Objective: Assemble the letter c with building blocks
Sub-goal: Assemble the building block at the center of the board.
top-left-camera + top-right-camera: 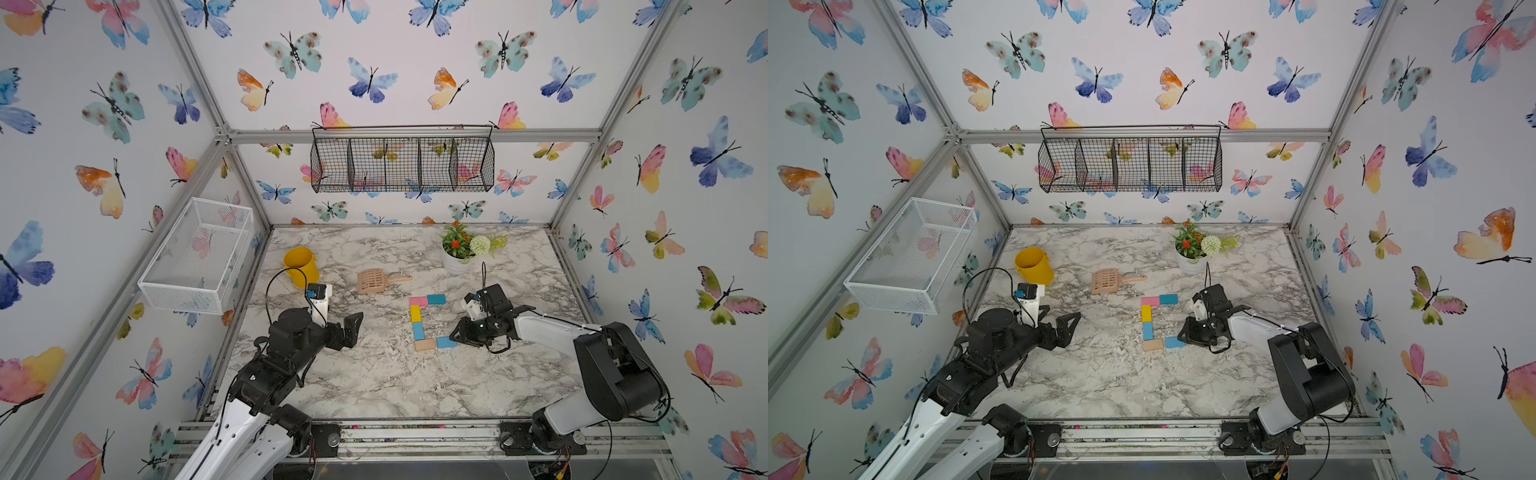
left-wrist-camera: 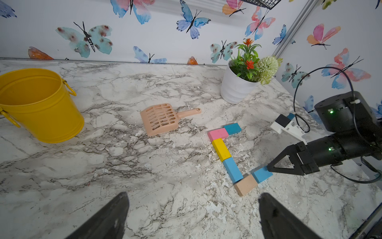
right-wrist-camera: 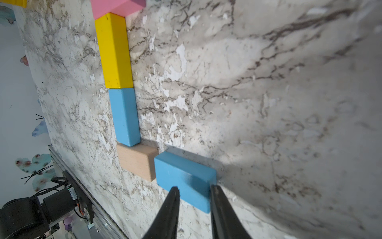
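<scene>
Six building blocks lie on the marble as the letter c (image 1: 417, 322), open toward the right. The pink block (image 1: 418, 301) and teal block (image 1: 436, 299) form the far arm. The yellow block (image 1: 415, 313) and a light blue block (image 1: 418, 331) form the spine. The tan block (image 1: 425, 344) and a second light blue block (image 1: 445, 342) form the near arm. That last block (image 3: 182, 173) rests slightly skewed against the tan block (image 3: 137, 162). My right gripper (image 3: 194, 187) is shut on its outer end, low over the table. My left gripper (image 2: 193, 195) is open and empty, left of the blocks.
A peach slotted scoop (image 1: 376, 280) lies behind the blocks, a yellow bucket (image 1: 301, 266) stands at the back left and a white flower pot (image 1: 457, 253) at the back right. A white wire basket (image 1: 195, 257) hangs on the left wall, a black one (image 1: 401, 164) on the back wall.
</scene>
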Controlling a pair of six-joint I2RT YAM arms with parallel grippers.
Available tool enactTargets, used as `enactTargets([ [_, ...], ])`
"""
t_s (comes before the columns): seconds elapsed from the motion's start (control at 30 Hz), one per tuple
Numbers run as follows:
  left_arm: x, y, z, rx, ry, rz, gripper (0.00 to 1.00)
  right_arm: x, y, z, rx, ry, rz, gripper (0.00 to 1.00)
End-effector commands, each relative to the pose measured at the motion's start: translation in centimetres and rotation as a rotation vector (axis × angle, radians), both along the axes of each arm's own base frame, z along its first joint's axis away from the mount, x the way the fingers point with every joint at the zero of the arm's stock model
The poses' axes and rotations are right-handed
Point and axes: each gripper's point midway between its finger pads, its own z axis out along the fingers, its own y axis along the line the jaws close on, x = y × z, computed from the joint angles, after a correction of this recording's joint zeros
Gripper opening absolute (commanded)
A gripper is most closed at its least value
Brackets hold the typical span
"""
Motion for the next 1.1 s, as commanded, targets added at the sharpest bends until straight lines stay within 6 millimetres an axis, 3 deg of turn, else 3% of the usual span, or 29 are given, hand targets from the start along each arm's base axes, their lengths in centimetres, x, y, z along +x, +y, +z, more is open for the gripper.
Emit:
enactTargets([
  [0.0, -0.03, 0.26, -0.21, 0.003, -0.004, 0.015, 0.98, -0.22, 0.20, -0.21, 0.017, 0.011, 0.018, 0.30],
  [1.07, -0.03, 0.29, -0.19, 0.004, -0.004, 0.017, 0.98, -0.19, 0.99, 0.61, 0.079, 0.009, 0.015, 0.32],
])
